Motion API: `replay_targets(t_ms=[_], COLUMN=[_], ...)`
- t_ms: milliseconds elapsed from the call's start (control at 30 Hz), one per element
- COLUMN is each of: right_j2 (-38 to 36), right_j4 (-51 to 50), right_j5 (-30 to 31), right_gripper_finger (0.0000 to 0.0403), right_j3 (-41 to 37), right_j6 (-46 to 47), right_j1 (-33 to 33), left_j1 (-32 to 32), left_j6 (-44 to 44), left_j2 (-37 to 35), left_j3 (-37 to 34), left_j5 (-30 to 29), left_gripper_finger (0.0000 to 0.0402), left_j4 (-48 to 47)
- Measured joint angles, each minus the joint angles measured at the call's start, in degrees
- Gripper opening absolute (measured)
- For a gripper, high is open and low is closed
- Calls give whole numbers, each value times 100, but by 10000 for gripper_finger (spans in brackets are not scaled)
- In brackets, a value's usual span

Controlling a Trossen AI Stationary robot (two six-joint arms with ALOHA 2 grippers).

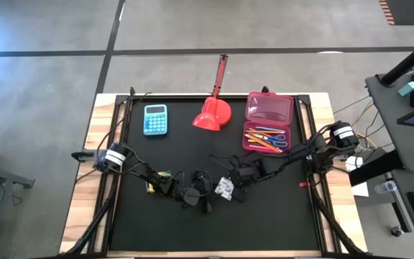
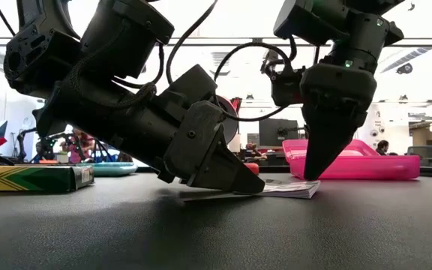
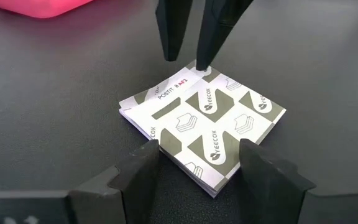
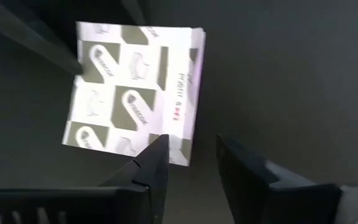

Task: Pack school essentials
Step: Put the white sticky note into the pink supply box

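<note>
A small square pad [image 3: 204,127], white with a grey-green print, lies flat on the black mat [image 1: 264,223] near the middle of the table. My left gripper [image 3: 201,152] comes in low from the table's left and is open. Its fingers stand on either side of the pad's near corner; whether they touch it I cannot tell. My right gripper [image 4: 191,146] points steeply down over the pad's opposite corner, slightly open. The open pink case [image 1: 268,121] at the far right holds pens and blue-handled scissors. A yellow-green crayon box [image 2: 28,178] lies flat left of the grippers. My right gripper comes from above, pointing steeply down. One fingertip [image 3: 202,62] stands on the pad's corner [image 3: 209,73] that faces the pink case. The other fingertip [image 3: 173,53] hangs beside the pad over the mat. Nothing is pinched, and the pad lies flat on the mat.
A light-blue calculator [image 1: 155,119] lies at the far left of the mat. A red desk lamp stands at the far middle. Cables trail from both arms around the pad. The nearest part of the mat holds nothing.
</note>
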Motion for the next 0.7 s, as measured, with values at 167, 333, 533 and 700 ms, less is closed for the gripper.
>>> replay_targets(t_ms=[167,333,533,700], right_j2=[0,-2,-2,-4], right_j4=[-31,-21,379,761], right_j5=[-44,-327,-530,-667], right_gripper_finger=[132,130,129,125], right_j3=[-32,-101,-134,-147], right_j6=[67,231,459,574], right_j1=[-1,-13,-114,-239], left_j1=[0,0,0,0], left_j6=[2,2,4,6], left_j2=[4,4,4,4], left_j3=[-2,-4,-7,-15], left_j5=[1,3,5,1], left_gripper_finger=[203,203,203,203], left_j4=[4,7,9,2])
